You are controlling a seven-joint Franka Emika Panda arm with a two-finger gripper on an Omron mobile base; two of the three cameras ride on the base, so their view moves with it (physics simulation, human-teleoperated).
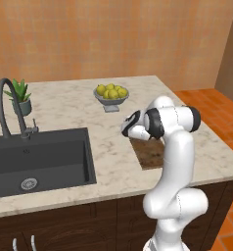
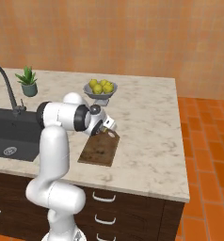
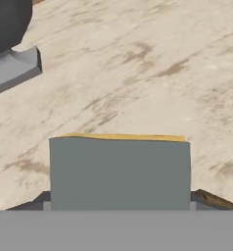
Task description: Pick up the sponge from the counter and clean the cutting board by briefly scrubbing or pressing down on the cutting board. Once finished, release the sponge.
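Orange-tan walls and terracotta floor tiles are framing a kitchen island whose marbled bench [image 1: 59,110] is carrying a dark sink [image 1: 40,159], a curved tap [image 1: 6,105], a small potted plant [image 1: 21,97] and a bowl of yellow fruit [image 1: 111,93].

The cutting board [image 2: 100,150] is lying near the bench's front edge, and the gripper [image 2: 106,126] is being held low at the board's twelve o'clock end, toward the fruit bowl. In the hand view the sponge [image 3: 119,171] is being seen close up, grey-green face toward the camera with a yellow edge along the top, a brown corner of the board showing at its four o'clock. The fingers are being hidden there, so whether they are pinching the sponge or standing spread cannot be told.

As a judgement, the task is being taken as roughly midway: the sponge is being brought to or pressed at the board's end, with scrubbing possibly and release certainly left.

No brand, label or writing is being shown anywhere.
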